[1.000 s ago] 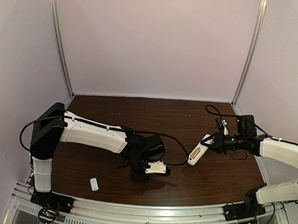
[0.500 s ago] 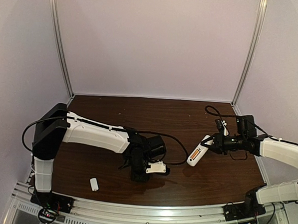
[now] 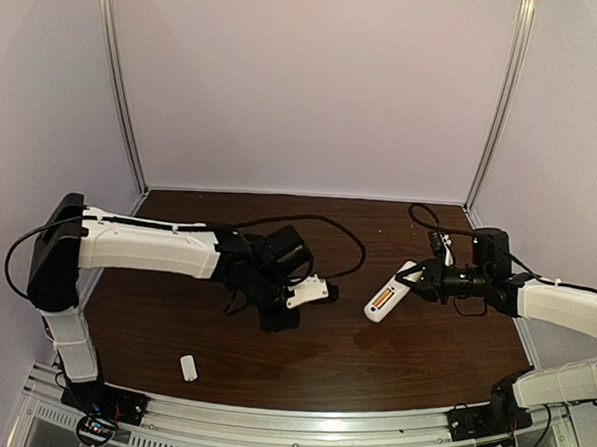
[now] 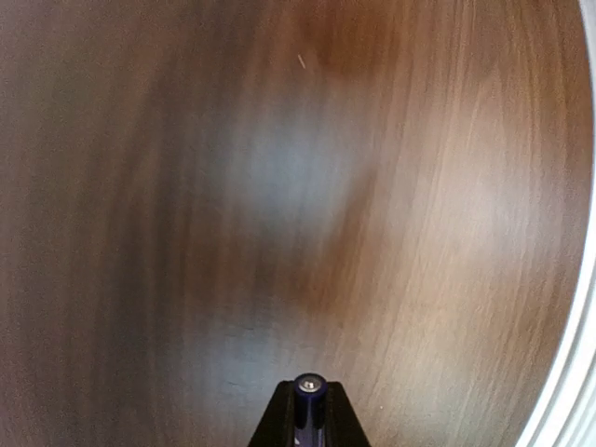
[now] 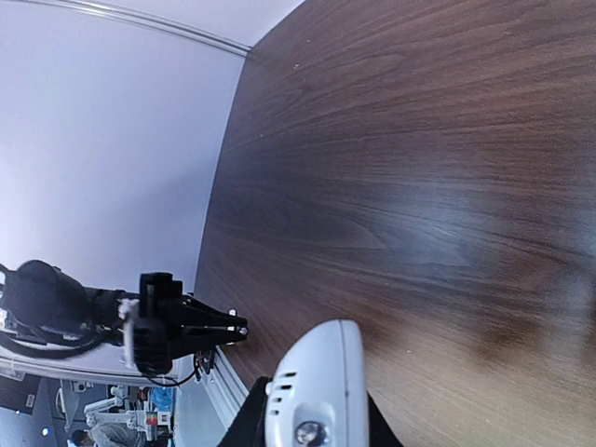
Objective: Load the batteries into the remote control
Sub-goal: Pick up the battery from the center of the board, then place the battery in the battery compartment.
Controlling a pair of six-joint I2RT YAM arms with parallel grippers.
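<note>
My left gripper (image 3: 279,323) hangs over the middle left of the table, shut on the purple-blue battery. In the left wrist view the battery (image 4: 310,402) stands end-on between the black fingers of the left gripper (image 4: 310,386), above the wood. My right gripper (image 3: 423,282) is shut on the far end of the white remote control (image 3: 390,291) and holds it tilted above the table. The orange battery (image 3: 378,305) shows in the remote's open back. In the right wrist view the remote (image 5: 317,386) fills the space between the jaws of the right gripper (image 5: 312,414), and the left gripper (image 5: 209,326) shows far off.
A small plain white rectangular piece (image 3: 188,367) lies near the front edge at the left. The table is dark brown wood (image 3: 328,225) with pale walls on three sides and a metal rail (image 3: 298,429) along the front.
My left arm has lifted and moved back a little with the purple-blue battery. My right gripper has carried the remote a little to the left.
</note>
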